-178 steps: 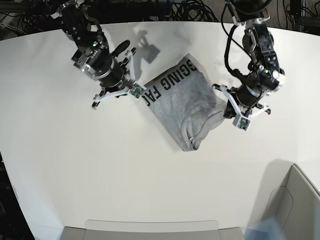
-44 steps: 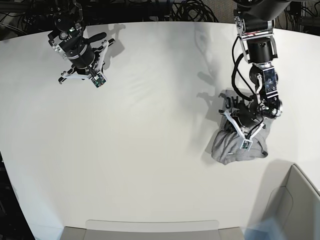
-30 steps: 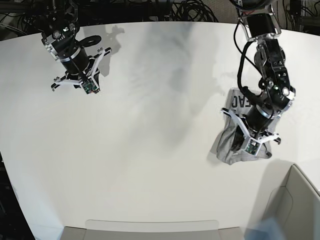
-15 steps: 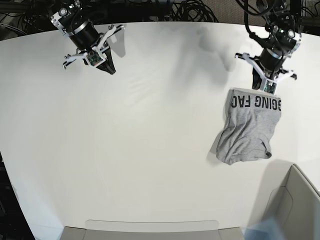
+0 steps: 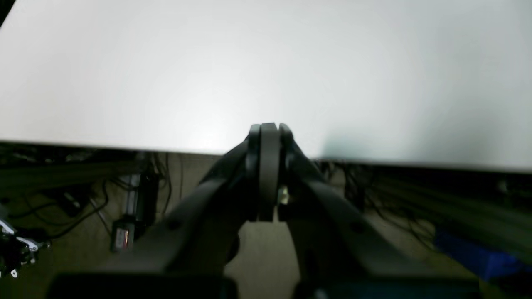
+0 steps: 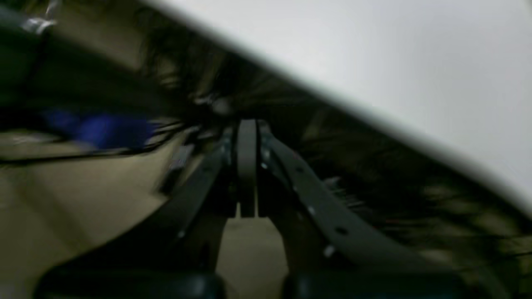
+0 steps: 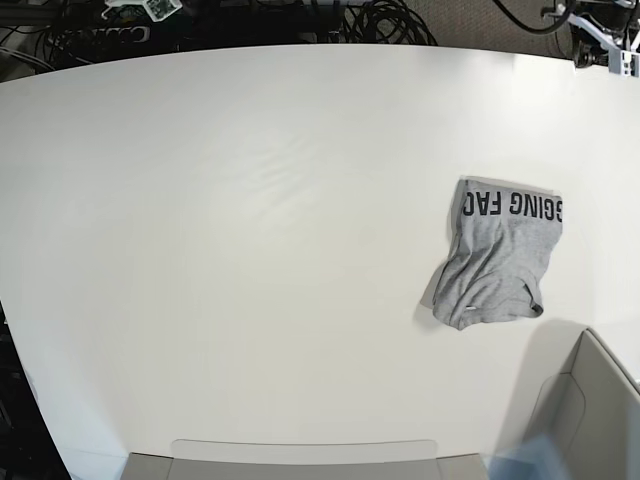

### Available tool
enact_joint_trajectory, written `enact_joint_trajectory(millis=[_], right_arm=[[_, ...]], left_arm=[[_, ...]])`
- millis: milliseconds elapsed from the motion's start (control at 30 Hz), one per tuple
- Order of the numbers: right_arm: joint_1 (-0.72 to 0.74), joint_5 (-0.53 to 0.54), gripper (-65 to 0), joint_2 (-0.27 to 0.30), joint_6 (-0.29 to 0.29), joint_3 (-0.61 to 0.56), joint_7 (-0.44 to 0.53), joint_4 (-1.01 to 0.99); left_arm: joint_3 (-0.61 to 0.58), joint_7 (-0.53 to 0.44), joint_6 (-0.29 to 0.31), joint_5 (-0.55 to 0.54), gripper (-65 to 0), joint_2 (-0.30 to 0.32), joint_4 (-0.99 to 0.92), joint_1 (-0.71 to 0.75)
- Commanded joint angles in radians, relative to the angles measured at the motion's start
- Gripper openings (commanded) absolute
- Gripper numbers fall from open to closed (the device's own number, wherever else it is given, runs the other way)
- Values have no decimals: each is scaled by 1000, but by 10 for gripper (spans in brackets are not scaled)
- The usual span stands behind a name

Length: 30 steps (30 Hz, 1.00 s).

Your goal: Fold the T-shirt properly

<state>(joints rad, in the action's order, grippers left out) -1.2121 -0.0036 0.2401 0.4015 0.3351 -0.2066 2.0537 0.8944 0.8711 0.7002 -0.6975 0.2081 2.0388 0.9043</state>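
Robotics lab: white table, cable tangle behind.

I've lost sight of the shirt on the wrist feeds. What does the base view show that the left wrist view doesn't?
Only the base view shows the T-shirt, lying loosely folded on the table's right side with black lettering along its far edge, nothing gripping it, plus a grey bin at the near right corner. Only the left wrist view shows the left tool, shut and empty, hanging past the table's far edge above floor cables. Both show the white table.
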Motion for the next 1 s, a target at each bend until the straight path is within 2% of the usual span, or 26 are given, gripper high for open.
enact_joint_trajectory(millis=[0,67,133,233,300,400,500,667,800,967], right_arm=[[-47,46,-650,25,1,6,25,11],[-96,121,-650,66,1,3,23,-1],[-97,159,-650,94,1,0,23,-49],[-48,161,-650,137,1,-52,23,-178],[22,159,-650,169,1,-104,23,-305],[111,159,-650,180,1,-190,23,-453],[188,159,-650,204,1,-268,23,-588],[334,159,-650,224,1,-356,28,-812],[521,159,-650,238,1,-492,35,-1086],[714,159,-650,236,1,-667,180,-1407]], left_arm=[[22,12,-2,-8,-650,6,13,34],[24,63,-2,5,-650,1,9,55],[-14,93,-2,63,-650,-28,1,60],[-125,92,-2,235,-650,-68,-34,52],[-248,89,-2,381,-650,-71,-71,28],[-363,64,-2,505,-650,-71,-142,-4],[-421,55,-2,559,-650,-71,-234,-27],[-441,52,-2,591,-650,-66,-428,-104],[-487,-28,-2,638,-650,-65,-660,-181],[-597,-108,-2,700,-650,-65,-858,-268]])
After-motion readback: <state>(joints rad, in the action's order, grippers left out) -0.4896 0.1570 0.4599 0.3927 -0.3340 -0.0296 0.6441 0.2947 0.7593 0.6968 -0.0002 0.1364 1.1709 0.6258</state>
